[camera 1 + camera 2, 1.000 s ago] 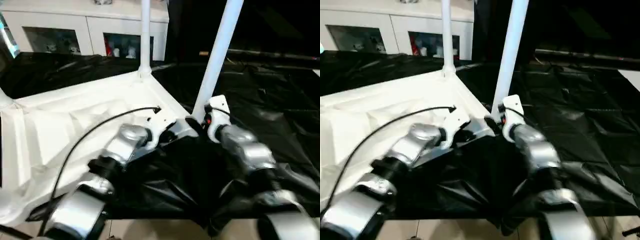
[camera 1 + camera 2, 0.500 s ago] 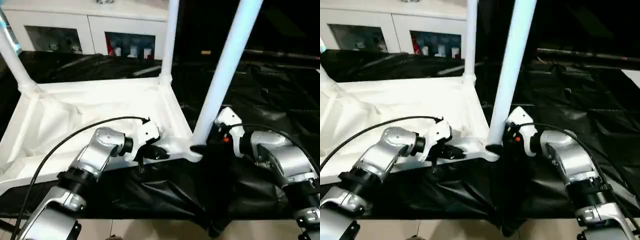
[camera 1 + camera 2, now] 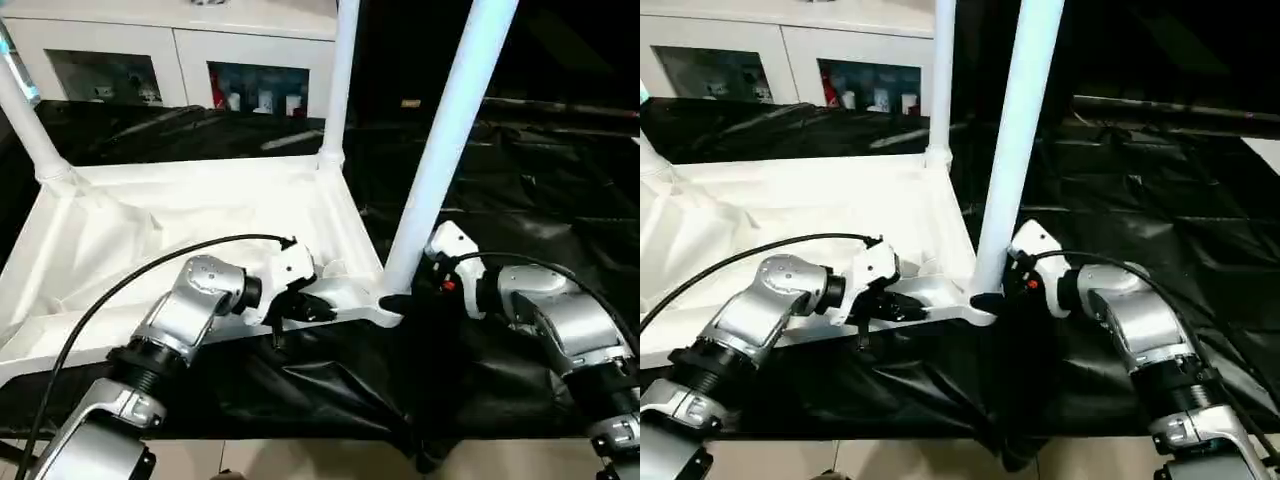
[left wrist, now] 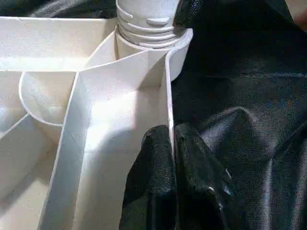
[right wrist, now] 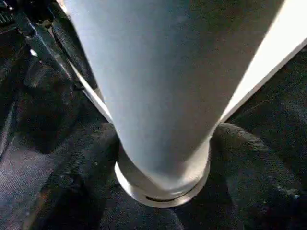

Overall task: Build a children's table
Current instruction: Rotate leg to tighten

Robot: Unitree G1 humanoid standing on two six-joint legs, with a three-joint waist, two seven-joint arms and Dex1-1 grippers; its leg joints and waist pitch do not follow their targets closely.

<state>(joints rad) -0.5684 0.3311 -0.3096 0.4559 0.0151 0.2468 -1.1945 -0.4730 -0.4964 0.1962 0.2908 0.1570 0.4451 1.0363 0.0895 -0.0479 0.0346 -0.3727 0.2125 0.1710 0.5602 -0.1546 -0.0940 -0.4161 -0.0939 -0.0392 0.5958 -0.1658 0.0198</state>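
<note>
On the big table draped in black sheeting, the white tabletop of the children's table lies upside down, ribbed underside facing up. Three legs are visible in the head views, each standing in a corner socket: the near leg at the near right corner, the far leg at the far right corner, and a third leg at the far left corner, cut off by the picture's edge.

The left gripper is pressed together on the thin near rim wall of the tabletop: one finger lies inside the rim, the other outside against the sheeting. The left wrist view gives this detail, together with the ringed base of the near leg seated in its round socket just beyond the fingers; the head views give only the gripper at the near edge, a little to the left of that corner.

The right gripper surrounds the bottom of the near leg, one black finger on each side of the tube, just above the socket collar. Whether the pads touch the tube cannot be told. In the head views the right wrist sits just beside the leg, on the right side.

Behind the table stands a white cabinet with glass doors and small objects inside. A black cable arcs over the left forearm and crosses the view of the tabletop.
</note>
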